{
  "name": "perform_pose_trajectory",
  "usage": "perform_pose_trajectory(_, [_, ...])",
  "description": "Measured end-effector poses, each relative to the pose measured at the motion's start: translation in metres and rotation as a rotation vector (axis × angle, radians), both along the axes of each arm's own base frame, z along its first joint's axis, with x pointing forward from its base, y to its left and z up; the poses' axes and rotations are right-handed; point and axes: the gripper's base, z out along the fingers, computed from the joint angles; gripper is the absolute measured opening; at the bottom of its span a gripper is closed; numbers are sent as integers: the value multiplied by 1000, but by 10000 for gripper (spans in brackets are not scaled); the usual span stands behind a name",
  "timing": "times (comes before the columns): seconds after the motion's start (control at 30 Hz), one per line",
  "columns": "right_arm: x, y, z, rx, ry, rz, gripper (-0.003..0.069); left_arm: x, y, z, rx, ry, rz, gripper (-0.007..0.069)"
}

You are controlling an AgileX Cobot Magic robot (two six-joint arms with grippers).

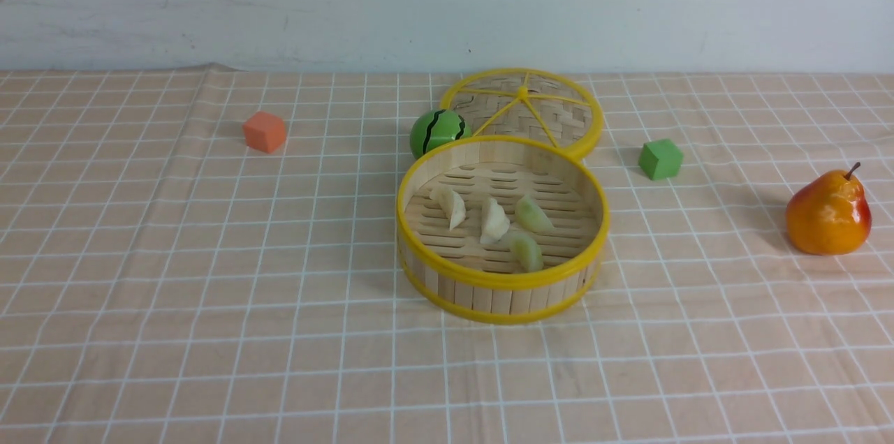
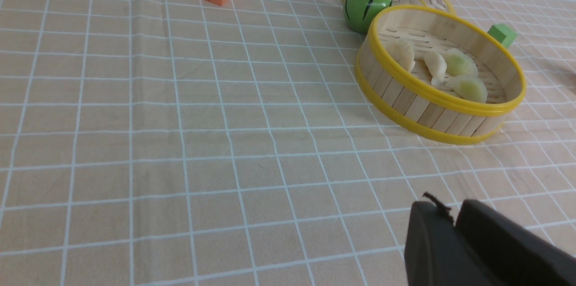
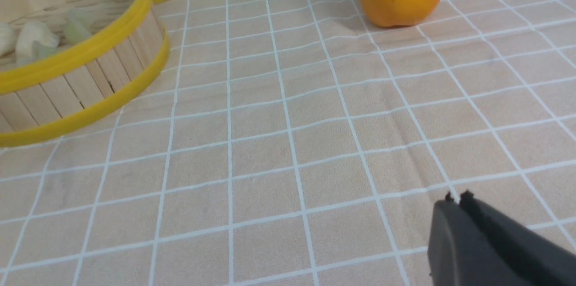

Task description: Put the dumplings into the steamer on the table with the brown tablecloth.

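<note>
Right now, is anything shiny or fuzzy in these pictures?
Front view: sharp, soft even light, a pale shadow left of the pear. Right wrist view: white glare spots on the pear's skin, and the near right gripper looks blurry. Left wrist view: the left gripper is blurry too; the steamer stays clear.

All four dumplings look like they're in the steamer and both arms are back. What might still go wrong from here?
1. The steamer is uncovered; its lid lies behind, touching its rim, so a bump could tip dumplings out.
2. The watermelon ball rests against the steamer's far rim; it may roll if the basket shifts.
3. The right gripper hovers low over the wrinkled brown tablecloth; a sweep could drag it.
</note>
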Motion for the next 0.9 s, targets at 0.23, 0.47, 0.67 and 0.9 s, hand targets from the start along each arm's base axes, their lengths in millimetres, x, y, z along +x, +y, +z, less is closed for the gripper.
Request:
perform_pose_trajectory(0.23, [0, 0, 0, 1, 0, 0, 4, 0, 0, 0, 0, 0, 0, 75])
perform_pose_trajectory(0.47, [0, 0, 0, 1, 0, 0, 13, 0, 0, 0, 0, 0, 0, 75])
perform_pose_trajectory(0.67, [0, 0, 0, 1, 0, 0, 20, 0, 0, 0, 0, 0, 0, 77])
perform_pose_trajectory(0.9, [0, 0, 0, 1, 0, 0, 29, 5, -4, -11, 2, 2, -14, 81])
